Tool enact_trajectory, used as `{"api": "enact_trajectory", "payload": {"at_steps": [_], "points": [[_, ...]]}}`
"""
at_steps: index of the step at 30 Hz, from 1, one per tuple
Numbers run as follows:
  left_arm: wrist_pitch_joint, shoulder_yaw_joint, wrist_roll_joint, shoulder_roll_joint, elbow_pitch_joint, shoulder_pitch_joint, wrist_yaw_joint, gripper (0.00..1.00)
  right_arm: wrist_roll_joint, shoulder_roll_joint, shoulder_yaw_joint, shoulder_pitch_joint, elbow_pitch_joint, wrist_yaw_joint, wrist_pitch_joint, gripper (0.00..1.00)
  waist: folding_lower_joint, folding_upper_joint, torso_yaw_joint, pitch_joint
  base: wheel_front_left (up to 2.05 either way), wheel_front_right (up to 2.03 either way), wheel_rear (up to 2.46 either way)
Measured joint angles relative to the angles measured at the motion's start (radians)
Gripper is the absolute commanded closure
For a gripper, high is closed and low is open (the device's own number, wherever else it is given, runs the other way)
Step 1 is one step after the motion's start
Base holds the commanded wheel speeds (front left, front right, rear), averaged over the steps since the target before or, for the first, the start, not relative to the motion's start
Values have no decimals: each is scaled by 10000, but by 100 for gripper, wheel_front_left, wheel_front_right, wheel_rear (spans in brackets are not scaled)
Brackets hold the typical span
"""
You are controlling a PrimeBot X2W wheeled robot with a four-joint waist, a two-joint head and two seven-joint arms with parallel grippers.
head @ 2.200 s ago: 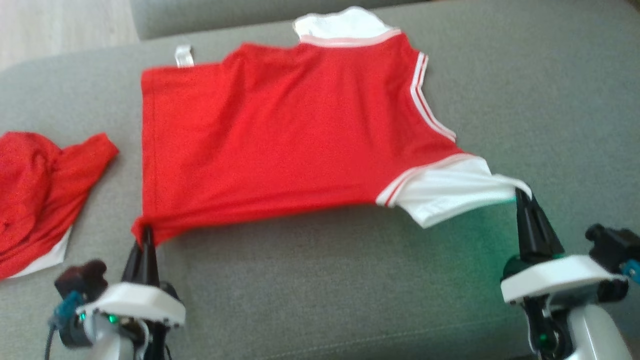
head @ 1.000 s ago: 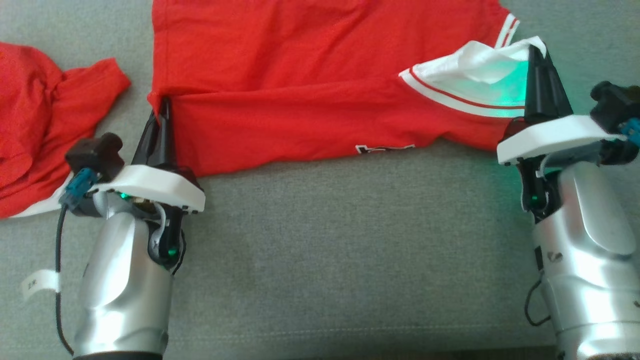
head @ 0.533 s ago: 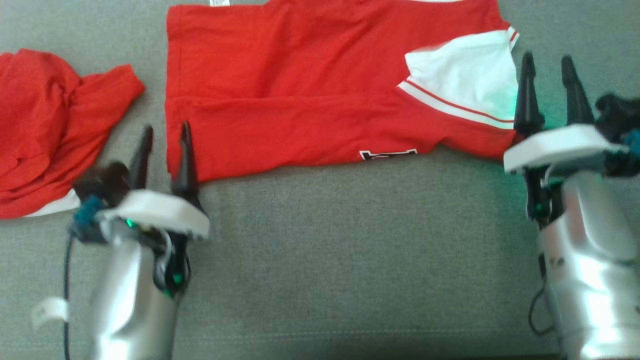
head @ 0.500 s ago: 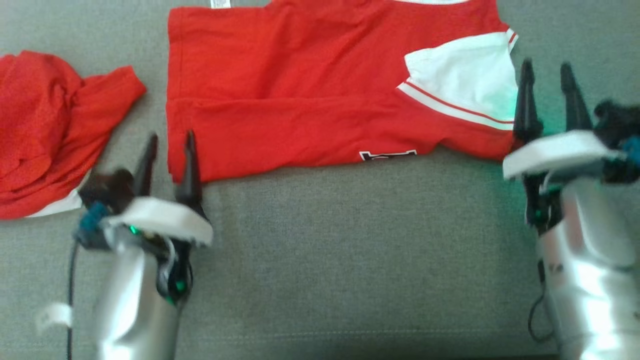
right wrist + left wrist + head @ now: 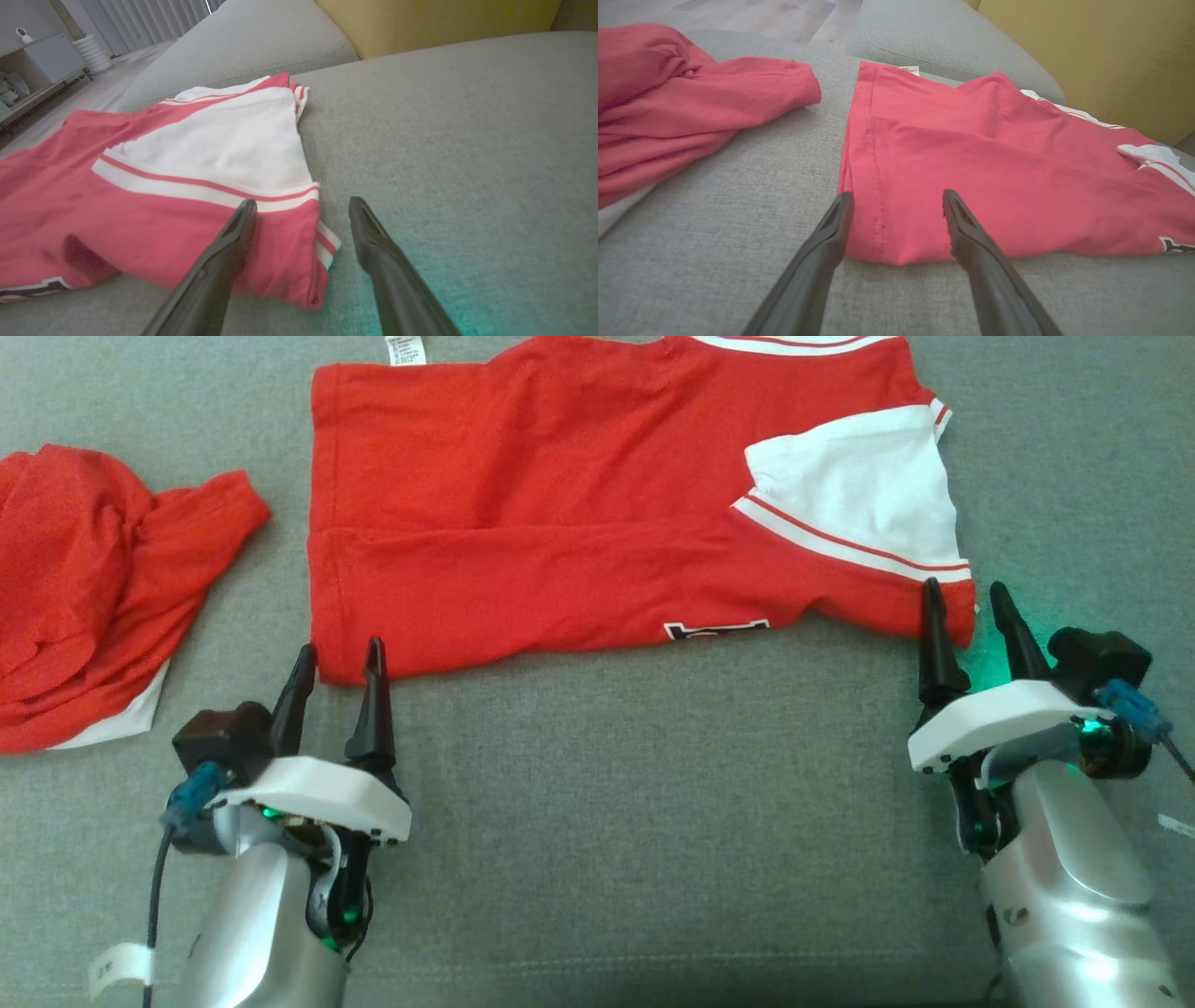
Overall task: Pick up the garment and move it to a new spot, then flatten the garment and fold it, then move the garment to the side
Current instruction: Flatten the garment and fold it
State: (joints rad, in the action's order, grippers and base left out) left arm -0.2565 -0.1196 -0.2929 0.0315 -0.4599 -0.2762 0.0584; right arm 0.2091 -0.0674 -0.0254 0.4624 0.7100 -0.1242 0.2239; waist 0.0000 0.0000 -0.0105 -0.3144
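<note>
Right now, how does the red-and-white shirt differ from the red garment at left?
The red-and-white shirt lies flat, its near edge folded over; the red garment sits in a crumpled heap. The shirt shows a broad white sleeve with striped trim; the garment only a white sliver at its lower edge. Both are red and rest on the grey couch.

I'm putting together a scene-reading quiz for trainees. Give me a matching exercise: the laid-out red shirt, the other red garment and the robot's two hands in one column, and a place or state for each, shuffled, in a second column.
Column one:
1. red shirt
2. crumpled garment
3. left hand
4. right hand

Column two:
A. open, by the white sleeve
B. bunched up at the left of the sofa
C. spread out, near edge folded over
D. open, at the hem corner

Pairs: 1-C, 2-B, 3-D, 4-A
</note>
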Motion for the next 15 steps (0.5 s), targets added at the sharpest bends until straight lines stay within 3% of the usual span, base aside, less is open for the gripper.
{"api": "enact_trajectory", "payload": {"at_steps": [3,4,7,8,9,15], "points": [[-2,-65,-4,0,-44,-3,61,0,-136,0,-19,59,309,0,-284,0,0,0,3,-31,0,0,0],[0,-90,-6,0,-73,-4,125,0,-178,10,-2,83,401,0,-330,12,0,0,5,-35,0,0,0],[-2,-196,-140,4,-184,-11,222,0,-345,12,113,291,558,0,-481,69,0,0,10,-33,0,0,0],[-2,-249,-219,2,-245,-12,245,0,-347,15,192,364,619,0,-491,94,0,0,12,-28,0,0,0],[-2,-282,-291,2,-288,-12,307,0,-347,29,238,433,671,0,-514,100,0,0,9,-20,0,0,0],[-2,-314,-550,2,-625,-44,389,0,-326,42,464,524,748,0,-566,100,0,0,-74,7,0,0,0]]}}
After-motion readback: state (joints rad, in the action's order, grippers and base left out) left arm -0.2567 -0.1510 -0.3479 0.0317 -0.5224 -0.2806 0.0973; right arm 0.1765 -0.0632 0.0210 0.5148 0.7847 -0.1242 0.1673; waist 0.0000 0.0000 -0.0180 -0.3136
